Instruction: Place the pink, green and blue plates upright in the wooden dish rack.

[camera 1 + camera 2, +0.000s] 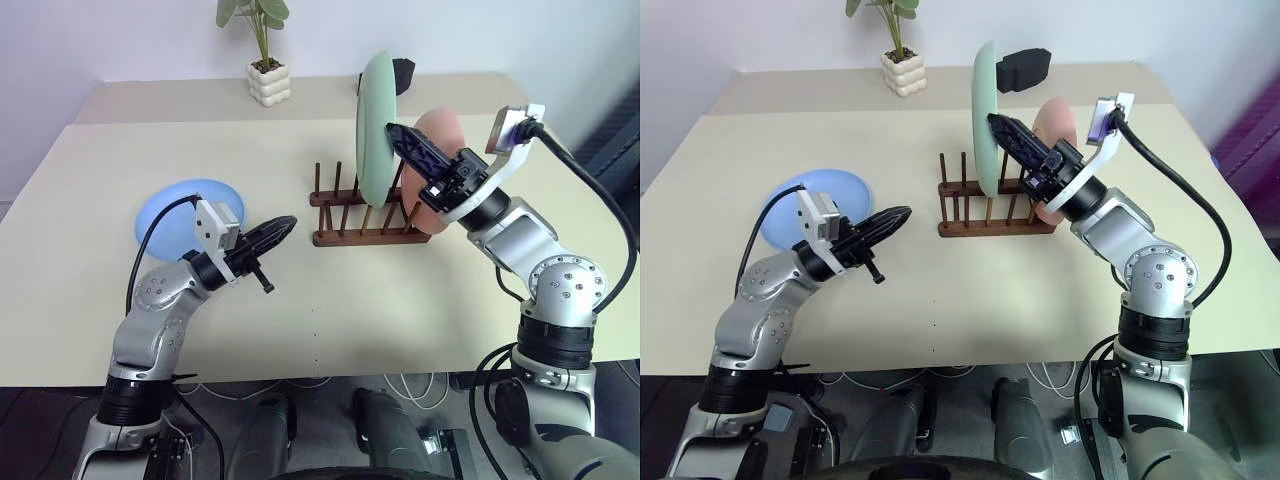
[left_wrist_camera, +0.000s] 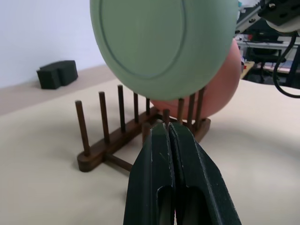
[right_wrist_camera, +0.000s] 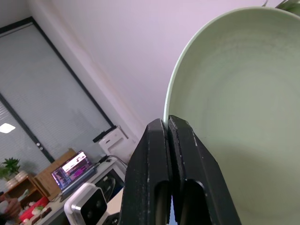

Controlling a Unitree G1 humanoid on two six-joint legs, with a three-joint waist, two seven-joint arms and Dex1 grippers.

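My right gripper (image 1: 392, 131) is shut on the rim of the green plate (image 1: 375, 120), holding it upright over the wooden dish rack (image 1: 365, 218). The plate's lower edge is at about the height of the peg tops. The right wrist view shows the fingers (image 3: 154, 154) pinching the green plate (image 3: 234, 93) at its edge. The pink plate (image 1: 443, 135) stands upright at the right end of the rack, behind my right wrist. The blue plate (image 1: 185, 208) lies flat on the table at the left. Just right of it my left gripper (image 1: 287, 226) hovers shut and empty, pointing at the rack (image 2: 108, 140).
A potted plant (image 1: 265, 60) in a white pot stands at the back of the beige table (image 1: 400, 320). A black block (image 1: 403, 72) lies behind the green plate. The table's front edge runs just below my arms.
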